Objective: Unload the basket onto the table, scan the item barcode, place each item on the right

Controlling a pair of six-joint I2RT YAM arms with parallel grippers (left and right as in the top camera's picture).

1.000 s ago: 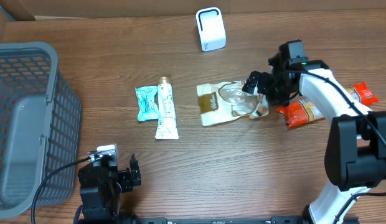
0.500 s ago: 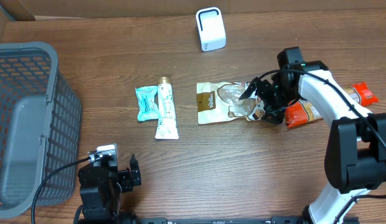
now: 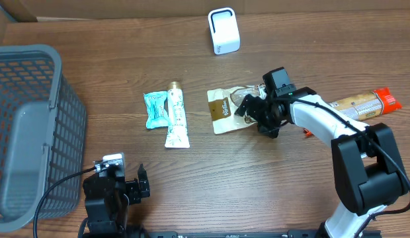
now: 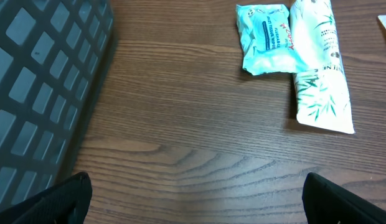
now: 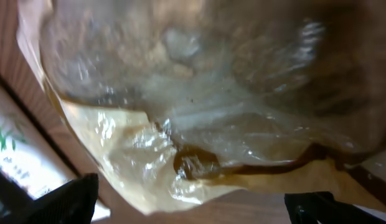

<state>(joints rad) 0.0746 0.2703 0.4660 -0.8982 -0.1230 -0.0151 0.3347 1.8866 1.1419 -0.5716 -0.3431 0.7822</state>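
Black-fingered right claw (image 3: 256,116), jaws spread wide and gripping nothing, sits low over the right half of a flat pouch (image 3: 225,109). The pouch is tan paper with a brown label and a crinkled, glossy clear-plastic window that fills the right wrist view. It lies on the wood-grain table (image 3: 258,192), below the white, round-cornered scanner (image 3: 223,31). Left of the pouch, a long white leaf-printed tube (image 3: 176,122) touches a teal crimped sachet (image 3: 155,109). To the right lies a slim tan packet (image 3: 360,104) with an orange end. At far left stands a grey mesh basket (image 3: 67,112). The left claw (image 3: 122,186), likewise spread and empty, is near the front edge.
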